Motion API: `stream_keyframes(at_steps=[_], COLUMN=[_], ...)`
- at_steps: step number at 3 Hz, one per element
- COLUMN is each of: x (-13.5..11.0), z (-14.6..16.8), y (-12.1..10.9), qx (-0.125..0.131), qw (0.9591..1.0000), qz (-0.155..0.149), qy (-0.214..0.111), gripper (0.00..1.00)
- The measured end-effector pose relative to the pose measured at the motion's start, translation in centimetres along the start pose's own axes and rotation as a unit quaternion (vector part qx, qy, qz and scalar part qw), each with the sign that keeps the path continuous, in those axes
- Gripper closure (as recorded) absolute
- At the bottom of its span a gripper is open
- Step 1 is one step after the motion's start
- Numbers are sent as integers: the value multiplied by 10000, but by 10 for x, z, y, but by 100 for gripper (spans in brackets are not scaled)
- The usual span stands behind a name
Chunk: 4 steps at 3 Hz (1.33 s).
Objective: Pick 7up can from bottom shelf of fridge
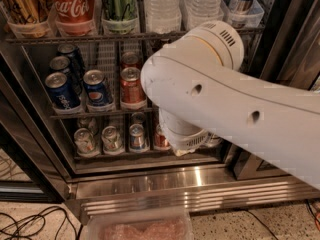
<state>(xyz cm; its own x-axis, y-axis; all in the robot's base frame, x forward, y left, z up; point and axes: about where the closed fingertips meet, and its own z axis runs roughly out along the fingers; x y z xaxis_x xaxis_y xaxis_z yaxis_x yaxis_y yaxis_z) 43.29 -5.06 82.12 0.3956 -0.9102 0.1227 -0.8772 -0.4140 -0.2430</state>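
The fridge stands open in front of me. Its bottom shelf holds a row of small cans. Two pale, silver-topped cans stand at its left; the 7up can looks like one of them, but I cannot read the print. A blue can and a red can stand to their right. My gripper is at the end of the big white arm, low in front of the bottom shelf's right half, beside the red can. The arm hides everything behind it there.
The middle rack holds blue Pepsi cans and red cans. The top rack holds cola and green cans and water bottles in clear tubs. A clear tub and cables lie on the floor. The dark door frame is at the right.
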Motion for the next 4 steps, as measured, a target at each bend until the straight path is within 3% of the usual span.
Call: stream_keyframes(at_steps=[1,2,3,4], x=[-5,-20,-50,-89], z=[25,51,70,89], y=[-7,-25,-40,-46], qx=[157,380,472,486], qw=[9977,9887,9704,9459], qz=[-652,-1443,-2290,-3048], qy=[129,-151,-605,-1001], gripper=[100,100,100,100])
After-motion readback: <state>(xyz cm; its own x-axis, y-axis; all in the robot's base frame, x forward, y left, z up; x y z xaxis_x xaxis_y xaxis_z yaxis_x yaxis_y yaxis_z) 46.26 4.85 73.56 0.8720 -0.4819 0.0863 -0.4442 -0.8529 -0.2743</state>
